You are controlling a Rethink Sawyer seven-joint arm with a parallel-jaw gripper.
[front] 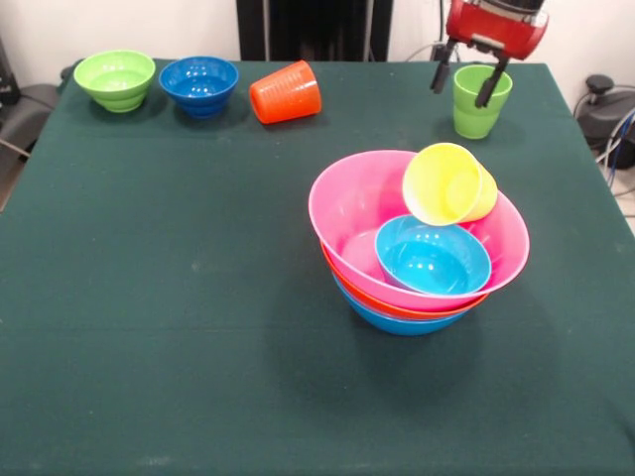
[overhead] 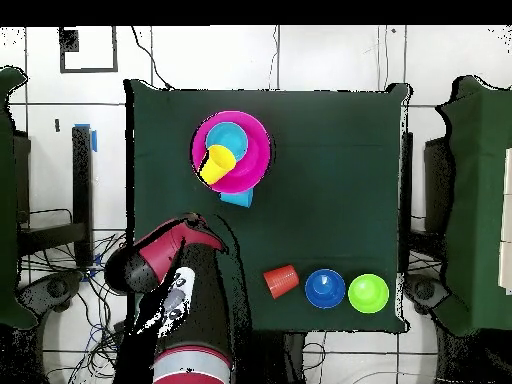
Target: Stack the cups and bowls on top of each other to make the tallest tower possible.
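Note:
The tower stands right of the table's middle: a wide pink bowl (front: 347,208) nested in an orange bowl (front: 342,281) and a blue bowl (front: 397,323). A small cyan bowl (front: 432,258) sits inside the pink one. The yellow cup (front: 448,183) lies tilted on its side against the pink bowl's far rim, mouth facing the camera. My gripper (front: 466,77) is open at the far right, its fingers above and in front of the upright light green cup (front: 476,111). In the overhead view the arm (overhead: 165,255) hides that cup; the pink bowl (overhead: 255,150) and yellow cup (overhead: 216,165) show.
Along the far edge lie the orange ribbed cup (front: 286,92) on its side, a small dark blue bowl (front: 198,84) and a small light green bowl (front: 115,79), both upright. They also show in the overhead view: the orange cup (overhead: 281,281), the dark blue bowl (overhead: 325,288) and the light green bowl (overhead: 368,293).

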